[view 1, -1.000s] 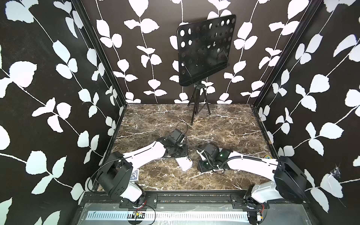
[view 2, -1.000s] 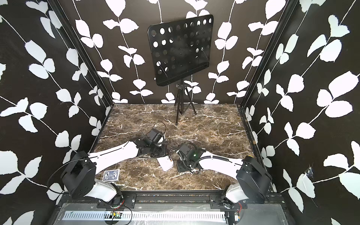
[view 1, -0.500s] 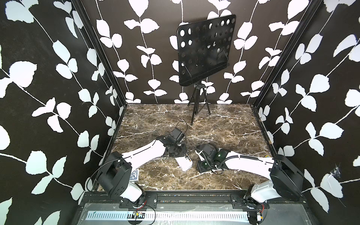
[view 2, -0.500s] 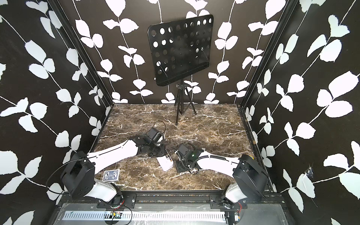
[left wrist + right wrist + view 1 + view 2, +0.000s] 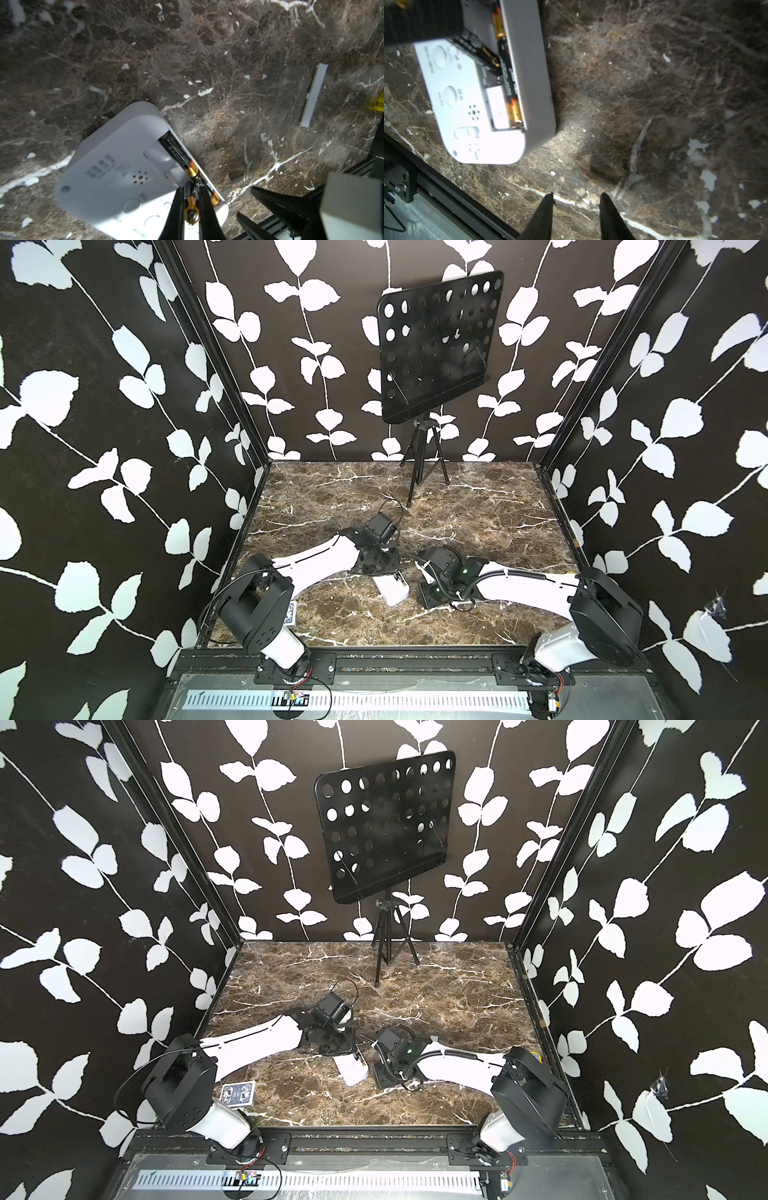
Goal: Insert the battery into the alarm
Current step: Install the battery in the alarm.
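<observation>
Insertion is partly done: the white rounded plastic alarm (image 5: 392, 595) lies back-up, lower centre in both top views, a black-and-gold battery (image 5: 176, 154) seated. The left gripper (image 5: 190, 188) is clamped on a second battery (image 5: 191, 214) over the empty lane; the right gripper (image 5: 576, 195) gapes. We count one alarm, one grey cover strip (image 5: 313, 95), at least two batteries.

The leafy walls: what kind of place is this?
Probably a robot test booth, not a real room: a left arm and right arm bolted to a front rail, a marble-look tabletop boxed in by leaf-print walls.
</observation>
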`<state>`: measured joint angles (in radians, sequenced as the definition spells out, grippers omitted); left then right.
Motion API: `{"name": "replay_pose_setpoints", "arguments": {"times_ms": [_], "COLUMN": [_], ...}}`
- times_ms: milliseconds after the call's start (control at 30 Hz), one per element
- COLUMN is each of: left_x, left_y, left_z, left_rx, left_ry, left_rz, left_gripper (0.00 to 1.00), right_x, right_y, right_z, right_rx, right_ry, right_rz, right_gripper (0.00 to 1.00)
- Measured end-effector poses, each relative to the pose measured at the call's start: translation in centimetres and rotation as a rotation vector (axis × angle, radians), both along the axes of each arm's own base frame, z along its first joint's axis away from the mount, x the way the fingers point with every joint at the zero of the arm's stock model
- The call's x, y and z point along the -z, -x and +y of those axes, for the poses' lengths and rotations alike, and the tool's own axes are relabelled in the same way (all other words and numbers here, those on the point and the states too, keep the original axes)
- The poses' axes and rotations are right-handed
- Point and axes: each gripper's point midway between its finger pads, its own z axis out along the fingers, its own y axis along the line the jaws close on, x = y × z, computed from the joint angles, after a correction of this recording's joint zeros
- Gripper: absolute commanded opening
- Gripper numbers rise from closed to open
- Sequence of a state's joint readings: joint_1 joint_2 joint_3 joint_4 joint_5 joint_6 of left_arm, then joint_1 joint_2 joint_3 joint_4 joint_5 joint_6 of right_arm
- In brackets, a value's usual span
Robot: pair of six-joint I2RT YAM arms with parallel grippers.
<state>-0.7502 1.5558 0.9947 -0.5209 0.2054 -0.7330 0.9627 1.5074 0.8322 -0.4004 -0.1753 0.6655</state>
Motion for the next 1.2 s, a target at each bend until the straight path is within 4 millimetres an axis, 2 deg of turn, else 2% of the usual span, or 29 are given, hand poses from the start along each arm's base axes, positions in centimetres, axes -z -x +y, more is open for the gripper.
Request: {"name": "replay_pose_setpoints", "arguments": {"times_ms": [67,167,367,767,933,1200], "left_x": [0.0,0.1,0.1,-3.1,-2.9,-1.0], "left_y": [0.0,0.0,-0.1,-2.2,-2.4,-2.3], "left_z": [0.0,0.1,0.7,0.4,0.6,0.7], "left_rx": [0.001,0.0,-0.004,-0.022,-0.025,-0.02], "left_ry": [0.001,-0.005,-0.042,-0.038,-0.05,-0.089], "left_rz": [0.002,0.001,-0.007,-0.12,-0.121,-0.084], "left_gripper": [0.14,0.29,0.39,0.36,0.36,0.36], "right_x": [0.1,0.3,0.1,-0.3,-0.6,-0.8], "right_y": [0.0,0.1,0.0,-0.2,0.1,0.5], "right_z": [0.0,0.0,0.2,0.5,1.3,2.1], "right_rx": [-0.001,-0.004,-0.01,-0.021,-0.058,-0.09], "right_ry": [0.004,0.009,0.006,-0.003,-0.018,-0.029], "right_rz": [0.002,0.005,-0.004,-0.022,-0.052,-0.08], "right_gripper": [0.38,0.39,0.4,0.4,0.4,0.39]}}
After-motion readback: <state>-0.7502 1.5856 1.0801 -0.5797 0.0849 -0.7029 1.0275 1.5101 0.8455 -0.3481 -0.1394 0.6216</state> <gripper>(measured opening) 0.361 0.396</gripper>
